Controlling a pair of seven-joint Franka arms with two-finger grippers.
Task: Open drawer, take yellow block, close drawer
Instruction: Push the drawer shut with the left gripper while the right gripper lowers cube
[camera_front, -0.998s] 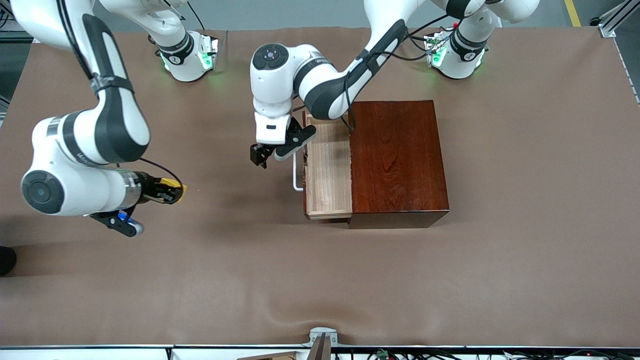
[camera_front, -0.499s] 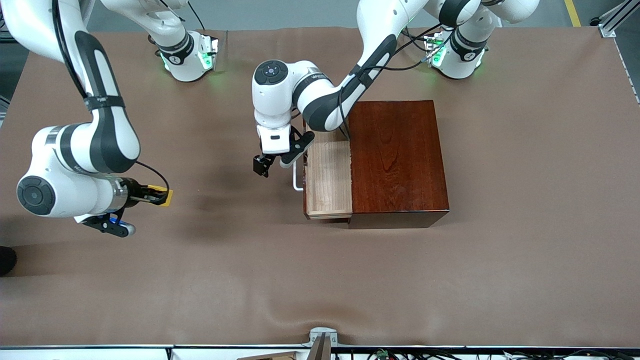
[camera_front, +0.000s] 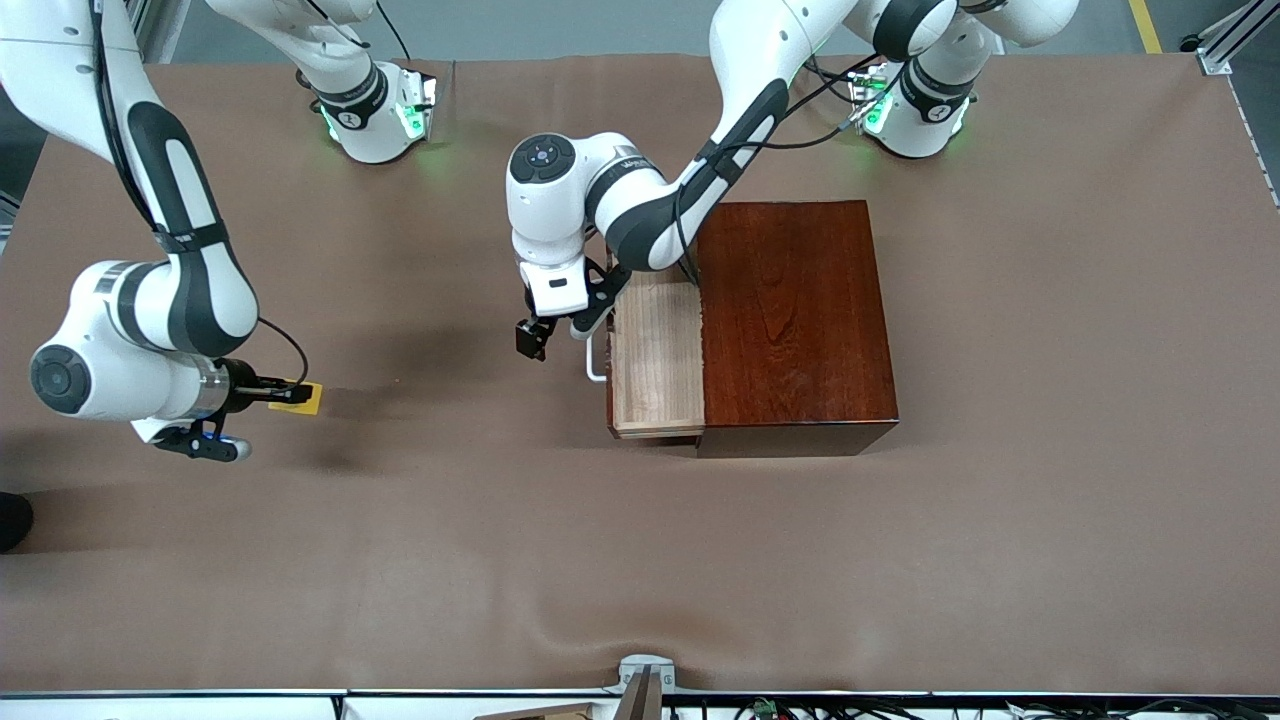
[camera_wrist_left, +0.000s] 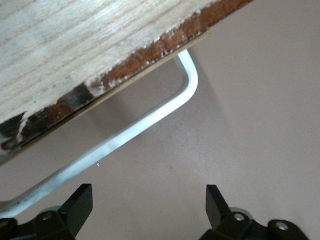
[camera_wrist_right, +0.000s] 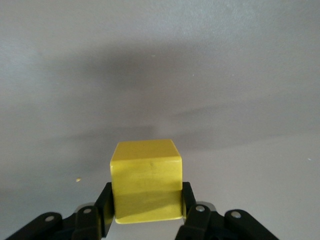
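Note:
The drawer (camera_front: 655, 350) stands pulled out of the mahogany box (camera_front: 795, 320), and its pale-wood tray shows nothing inside. Its white handle (camera_front: 592, 362) points toward the right arm's end of the table. My left gripper (camera_front: 548, 335) is open and empty, low beside the handle. In the left wrist view the handle (camera_wrist_left: 150, 120) and the dark front panel (camera_wrist_left: 125, 70) lie just ahead of the left gripper (camera_wrist_left: 148, 200), apart from the fingertips (camera_wrist_left: 82, 197). My right gripper (camera_front: 283, 394) is shut on the yellow block (camera_front: 300, 398), low over the table; the right wrist view shows the block (camera_wrist_right: 146, 172) between the fingers (camera_wrist_right: 186, 197).
Brown cloth covers the table (camera_front: 640, 560). The arms' bases (camera_front: 375, 115) stand along the edge farthest from the front camera. A wide stretch of bare cloth lies between the yellow block and the drawer.
My right gripper has carried the yellow block farther from the drawer, toward its own end of the table, and lower. My left gripper has shifted closer to the drawer handle.

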